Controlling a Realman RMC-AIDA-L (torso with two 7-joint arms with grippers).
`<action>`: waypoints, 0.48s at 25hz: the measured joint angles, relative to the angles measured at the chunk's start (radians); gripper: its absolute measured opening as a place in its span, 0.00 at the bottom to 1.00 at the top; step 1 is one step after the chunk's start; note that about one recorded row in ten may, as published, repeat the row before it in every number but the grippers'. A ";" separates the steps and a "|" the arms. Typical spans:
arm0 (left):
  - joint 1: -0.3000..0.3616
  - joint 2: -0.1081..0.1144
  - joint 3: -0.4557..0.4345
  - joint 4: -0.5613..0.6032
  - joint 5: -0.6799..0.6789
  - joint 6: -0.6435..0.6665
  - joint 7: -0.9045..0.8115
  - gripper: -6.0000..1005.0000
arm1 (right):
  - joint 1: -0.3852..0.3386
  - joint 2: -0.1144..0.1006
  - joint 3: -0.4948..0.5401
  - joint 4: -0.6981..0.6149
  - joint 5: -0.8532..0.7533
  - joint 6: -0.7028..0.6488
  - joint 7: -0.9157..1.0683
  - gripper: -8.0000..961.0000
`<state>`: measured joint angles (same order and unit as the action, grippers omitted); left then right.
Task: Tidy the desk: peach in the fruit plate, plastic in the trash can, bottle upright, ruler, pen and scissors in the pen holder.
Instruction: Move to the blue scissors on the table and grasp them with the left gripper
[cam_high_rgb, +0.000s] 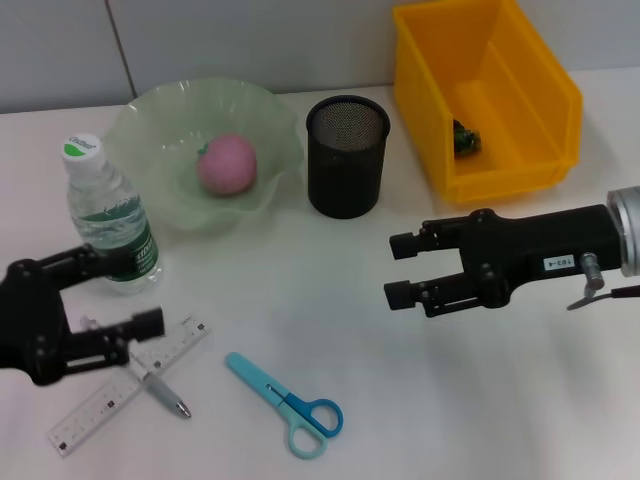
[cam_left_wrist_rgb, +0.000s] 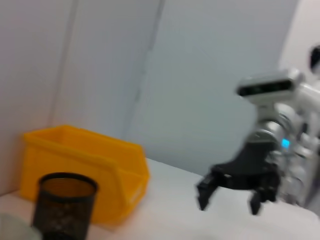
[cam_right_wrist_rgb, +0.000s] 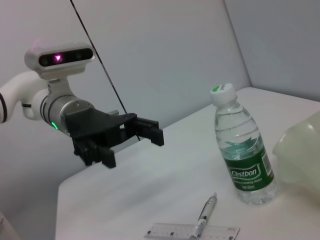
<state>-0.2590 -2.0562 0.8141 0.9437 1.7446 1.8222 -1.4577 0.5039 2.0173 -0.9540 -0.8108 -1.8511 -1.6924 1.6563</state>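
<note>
A pink peach (cam_high_rgb: 226, 165) lies in the green glass fruit plate (cam_high_rgb: 150, 120). The water bottle (cam_high_rgb: 110, 215) (cam_right_wrist_rgb: 243, 155) stands upright beside it. In front of it lies a clear ruler (cam_high_rgb: 125, 388) (cam_right_wrist_rgb: 192, 232) with a pen (cam_high_rgb: 163, 390) (cam_right_wrist_rgb: 206, 214) across it, and blue scissors (cam_high_rgb: 288, 405) lie to the right. The black mesh pen holder (cam_high_rgb: 345, 155) (cam_left_wrist_rgb: 64, 205) holds nothing I can see. Crumpled plastic (cam_high_rgb: 466, 140) sits in the yellow trash can (cam_high_rgb: 520, 60) (cam_left_wrist_rgb: 100, 165). My left gripper (cam_high_rgb: 125, 290) (cam_right_wrist_rgb: 135, 150) hovers open just beside the bottle, above the ruler. My right gripper (cam_high_rgb: 397, 269) (cam_left_wrist_rgb: 229, 205) hangs open at mid-right.
A pale wall runs behind the white table (cam_high_rgb: 330, 300). The table runs on below the ruler and scissors.
</note>
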 joint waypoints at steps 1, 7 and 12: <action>-0.003 0.000 0.019 0.023 0.000 0.012 0.006 0.81 | 0.000 -0.004 0.003 0.000 0.000 -0.007 0.007 0.81; -0.031 -0.005 0.185 0.222 0.016 0.037 0.047 0.81 | -0.011 -0.054 0.040 0.005 -0.001 -0.030 0.090 0.81; -0.094 -0.006 0.260 0.368 0.083 0.042 0.058 0.81 | -0.035 -0.080 0.158 0.009 -0.002 -0.072 0.117 0.81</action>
<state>-0.3533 -2.0619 1.0737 1.3120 1.8281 1.8644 -1.3995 0.4692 1.9373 -0.7963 -0.8023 -1.8529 -1.7647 1.7734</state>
